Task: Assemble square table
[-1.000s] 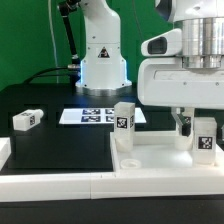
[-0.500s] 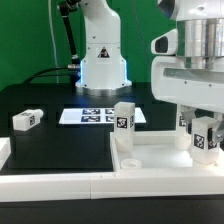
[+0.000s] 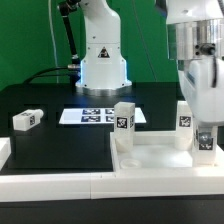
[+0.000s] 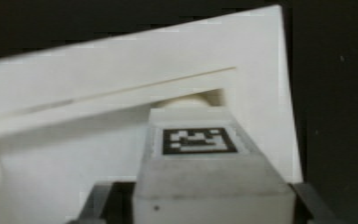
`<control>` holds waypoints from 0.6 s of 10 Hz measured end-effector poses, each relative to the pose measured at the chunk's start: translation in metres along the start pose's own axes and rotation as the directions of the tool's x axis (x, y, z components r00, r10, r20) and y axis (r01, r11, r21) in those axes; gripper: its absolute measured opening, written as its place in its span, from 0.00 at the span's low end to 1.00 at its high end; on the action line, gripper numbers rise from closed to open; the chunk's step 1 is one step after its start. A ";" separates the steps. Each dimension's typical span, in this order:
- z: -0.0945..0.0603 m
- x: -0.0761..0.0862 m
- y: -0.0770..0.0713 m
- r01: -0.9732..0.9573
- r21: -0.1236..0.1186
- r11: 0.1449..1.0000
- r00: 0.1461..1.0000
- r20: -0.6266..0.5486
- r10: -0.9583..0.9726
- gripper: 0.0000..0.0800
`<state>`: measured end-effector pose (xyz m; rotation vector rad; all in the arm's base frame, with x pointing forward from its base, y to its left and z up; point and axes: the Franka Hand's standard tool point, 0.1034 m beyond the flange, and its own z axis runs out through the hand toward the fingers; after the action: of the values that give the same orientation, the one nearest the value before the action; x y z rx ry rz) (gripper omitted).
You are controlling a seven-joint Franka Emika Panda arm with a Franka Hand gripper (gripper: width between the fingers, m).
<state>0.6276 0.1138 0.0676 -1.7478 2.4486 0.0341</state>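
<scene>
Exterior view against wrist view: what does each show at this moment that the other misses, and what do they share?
Only the exterior view shows the loose leg lying on the black table, the marker board, and two upright legs on the tabletop. Only the wrist view shows the gripper closed on the sides of its leg, beside a corner socket of the top. Both show that held leg over the white top.
</scene>
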 end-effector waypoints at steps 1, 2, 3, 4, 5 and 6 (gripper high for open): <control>0.000 0.000 0.000 -0.035 -0.001 0.999 0.999 0.003 0.035 0.36; 0.001 0.000 0.000 -0.027 -0.001 1.000 1.000 0.002 0.027 0.45; 0.001 0.001 0.000 0.038 -0.001 0.999 0.999 0.000 -0.038 0.45; 0.001 0.003 0.001 0.155 -0.004 0.988 0.988 -0.007 -0.155 0.62; -0.001 0.003 -0.001 0.373 -0.007 0.928 0.927 -0.025 -0.373 0.78; -0.004 0.001 -0.002 0.566 -0.014 0.824 0.823 -0.043 -0.566 0.78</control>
<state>0.6292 0.1121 0.0711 -2.4219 1.8447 -0.0660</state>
